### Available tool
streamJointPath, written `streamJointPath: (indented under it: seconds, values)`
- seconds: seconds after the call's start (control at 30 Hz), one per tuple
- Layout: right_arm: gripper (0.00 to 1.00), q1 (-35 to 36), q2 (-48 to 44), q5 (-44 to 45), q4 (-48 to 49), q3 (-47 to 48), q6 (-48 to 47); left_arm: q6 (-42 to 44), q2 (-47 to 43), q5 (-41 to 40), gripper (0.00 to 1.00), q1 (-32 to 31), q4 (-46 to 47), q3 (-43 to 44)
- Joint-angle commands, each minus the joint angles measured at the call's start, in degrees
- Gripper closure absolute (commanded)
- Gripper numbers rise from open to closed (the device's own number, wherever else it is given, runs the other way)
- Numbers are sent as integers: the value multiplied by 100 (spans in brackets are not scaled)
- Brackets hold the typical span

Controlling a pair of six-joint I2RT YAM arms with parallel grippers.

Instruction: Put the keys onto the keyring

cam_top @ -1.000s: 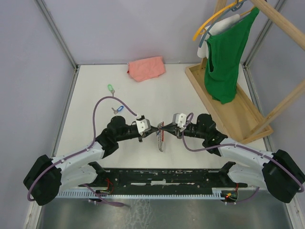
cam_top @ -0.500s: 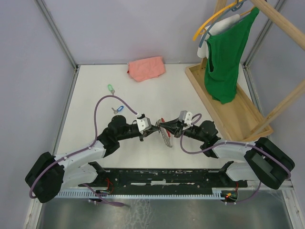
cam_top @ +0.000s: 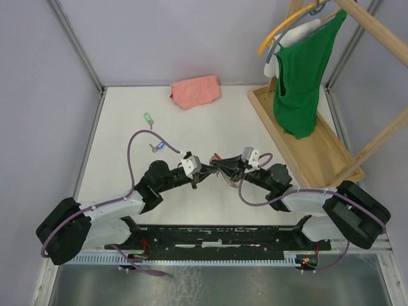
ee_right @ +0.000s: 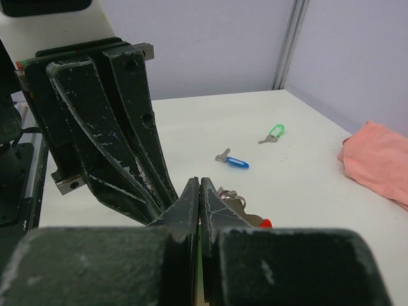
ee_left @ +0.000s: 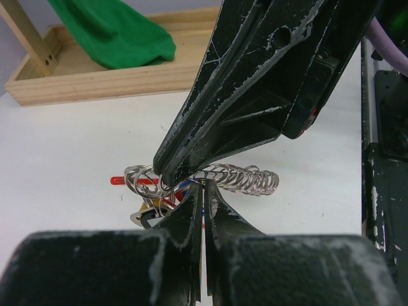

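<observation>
White table (cam_top: 127,121): both arms raised, reaching inward. Left gripper (cam_top: 207,171) and right gripper (cam_top: 224,168) meet tip to tip, each pinched tight on keyring (ee_left: 145,183). Green garment (cam_top: 299,83) hangs into wooden tray (cam_top: 268,121).

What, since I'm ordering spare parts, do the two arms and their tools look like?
Both the left arm and right arm have white shells, bulky black joints and a looping purple cable. The left tool and right tool each have a white block behind two tapered black fingers with pale scuffs.

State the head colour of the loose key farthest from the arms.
Green; the key shows best in the right wrist view.
</observation>
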Motion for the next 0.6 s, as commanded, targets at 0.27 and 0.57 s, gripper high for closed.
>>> streamJointPath:
  seconds: [0.27, 0.57]
  values:
    - [99, 31, -818, 131, -1276, 149, -320, 202, -747, -1112, 97, -188, -487, -214]
    - [94, 32, -1574, -68, -3759, 602, -683, 733, -695, -1029, 97, -181, -734, -85]
